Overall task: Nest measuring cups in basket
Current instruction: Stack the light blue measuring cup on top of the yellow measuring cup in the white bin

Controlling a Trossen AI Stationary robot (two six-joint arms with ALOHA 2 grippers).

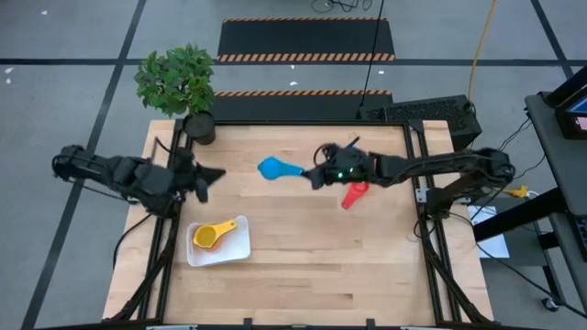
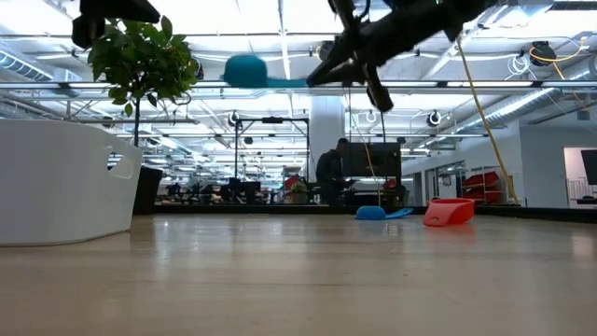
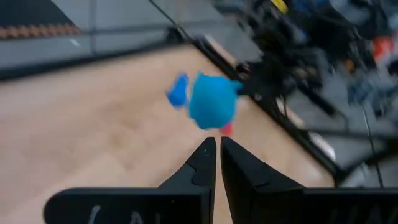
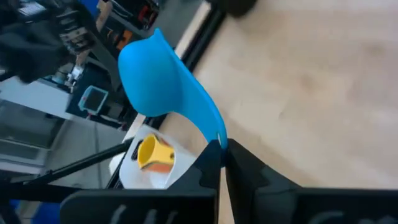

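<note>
The basket sits near the table's front edge, with yellow and orange cups nested inside. It lies toward eight o'clock from the right gripper, which pinches the light blue cup by its handle, held aloft with the bowl pointing to nine o'clock. The left gripper is closed on nothing and is moving, nearer the basket. A red cup lies beyond.

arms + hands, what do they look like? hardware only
Both arms are dark, slim and jointed. The right hand shows a small green light on its wrist housing; the left hand shows none. Each wrist view shows two dark, pointed fingers on a dark crossbar with faint white markings.
</note>
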